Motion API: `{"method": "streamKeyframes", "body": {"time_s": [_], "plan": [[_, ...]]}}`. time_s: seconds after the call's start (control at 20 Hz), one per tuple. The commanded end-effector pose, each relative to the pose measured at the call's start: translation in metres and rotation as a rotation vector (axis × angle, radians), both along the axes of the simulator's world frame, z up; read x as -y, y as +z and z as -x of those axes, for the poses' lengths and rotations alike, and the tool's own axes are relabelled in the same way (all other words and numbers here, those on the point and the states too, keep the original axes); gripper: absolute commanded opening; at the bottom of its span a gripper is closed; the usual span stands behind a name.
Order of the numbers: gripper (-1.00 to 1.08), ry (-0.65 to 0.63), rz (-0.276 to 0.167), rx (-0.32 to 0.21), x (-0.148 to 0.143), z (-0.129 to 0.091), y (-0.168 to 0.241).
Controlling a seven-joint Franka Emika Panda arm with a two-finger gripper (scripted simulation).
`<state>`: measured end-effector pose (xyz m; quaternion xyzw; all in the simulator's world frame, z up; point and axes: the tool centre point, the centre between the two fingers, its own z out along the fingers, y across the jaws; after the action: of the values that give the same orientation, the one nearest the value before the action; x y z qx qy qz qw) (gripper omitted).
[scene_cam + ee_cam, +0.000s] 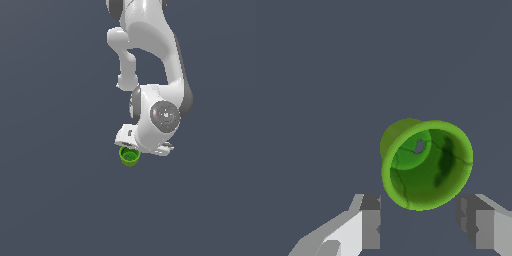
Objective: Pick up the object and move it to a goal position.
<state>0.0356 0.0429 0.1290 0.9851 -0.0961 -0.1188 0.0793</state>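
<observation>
The cup [426, 164] is not yet grasped: it is seen just ahead of the gripper [418, 227], whose jaws are spread wider than the cup and hold nothing, so closing, lifting and carrying to the goal are judged to remain.

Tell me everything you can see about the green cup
The green cup is small, round and bright green, with a thin rim and a body tapering to a narrower base. Its open mouth faces the wrist camera, showing a darker inside with crack-like lines and a small pale spot near the bottom. It looks like smooth plastic. In the exterior view it sits just below the white gripper. The gripper's fingers stand apart on either side; no contact with the cup is visible.
</observation>
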Motion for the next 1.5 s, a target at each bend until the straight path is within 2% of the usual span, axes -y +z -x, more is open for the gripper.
{"method": "streamKeyframes", "body": {"time_s": [0.0, 0.35, 0.65, 0.9, 1.45], "plan": [[0.28, -0.024, 0.042, -0.03, -0.003, -0.003, -0.007], [0.28, -0.076, 0.145, -0.087, -0.011, -0.007, -0.022], [0.28, -0.102, 0.201, -0.111, -0.015, -0.007, -0.029], [0.28, -0.111, 0.22, -0.118, -0.016, -0.008, -0.031], [0.28, -0.11, 0.219, -0.118, -0.011, 0.0, -0.048]]}}
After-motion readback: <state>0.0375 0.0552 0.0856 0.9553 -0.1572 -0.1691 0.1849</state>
